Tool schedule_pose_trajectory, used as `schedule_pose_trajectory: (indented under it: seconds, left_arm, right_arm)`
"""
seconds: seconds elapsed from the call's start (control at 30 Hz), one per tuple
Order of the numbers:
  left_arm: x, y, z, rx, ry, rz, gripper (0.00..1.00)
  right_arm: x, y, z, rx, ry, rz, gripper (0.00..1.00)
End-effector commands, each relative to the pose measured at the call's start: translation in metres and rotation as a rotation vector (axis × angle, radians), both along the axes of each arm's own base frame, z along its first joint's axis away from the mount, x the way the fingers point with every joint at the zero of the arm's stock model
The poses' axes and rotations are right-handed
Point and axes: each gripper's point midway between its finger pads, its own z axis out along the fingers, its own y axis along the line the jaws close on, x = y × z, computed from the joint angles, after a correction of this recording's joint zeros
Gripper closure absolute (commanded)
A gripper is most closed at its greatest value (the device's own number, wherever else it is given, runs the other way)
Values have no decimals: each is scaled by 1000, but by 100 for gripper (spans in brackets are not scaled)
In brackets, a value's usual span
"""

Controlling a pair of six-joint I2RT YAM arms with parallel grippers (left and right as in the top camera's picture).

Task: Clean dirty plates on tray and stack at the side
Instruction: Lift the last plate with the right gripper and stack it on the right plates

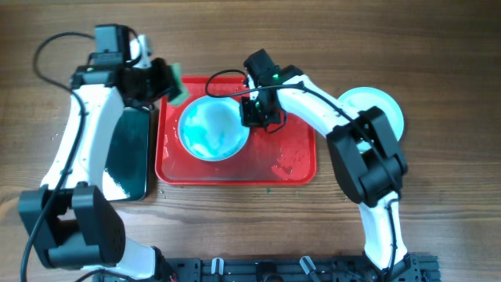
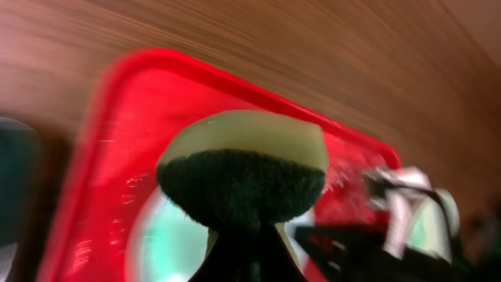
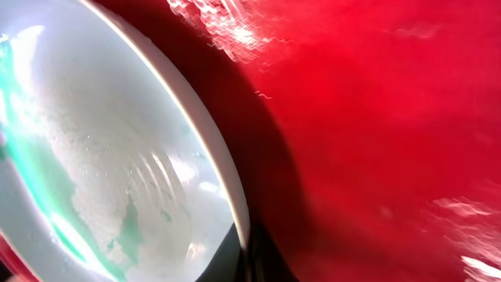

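Brown wood-grain table [image 1: 438, 47], soft even light

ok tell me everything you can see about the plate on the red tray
The plate is small, round, pale turquoise with a white rim, looking glazed. White foam and teal smears cover its inside. It lies on the red tray, left of centre. The right gripper seems clamped on its right rim; the green sponge in the left gripper sits off its upper-left edge.

The left arm [image 1: 78, 133] and right arm [image 1: 313, 102] had white links between bulky black joints. Thin black cables [image 1: 39, 48] looped beside each wrist.
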Motion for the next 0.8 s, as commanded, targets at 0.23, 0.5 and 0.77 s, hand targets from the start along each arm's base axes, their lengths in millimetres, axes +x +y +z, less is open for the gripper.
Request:
schedule_pose_trajectory:
  seconds: [0.23,0.5,0.77]
  left_arm:
    - [-10,29,-13,82,80,124,96]
    - [-10,32,-15,98,83,132,96]
    - [-10,33,-15,99,84,136,96]
  right_arm:
    - [21,-107,166,-737,-672,-170,96]
    - [-24,-66,240,-1048,-1096,-101,96]
    - [-40,-46,271,-1095,-1277,-133,96]
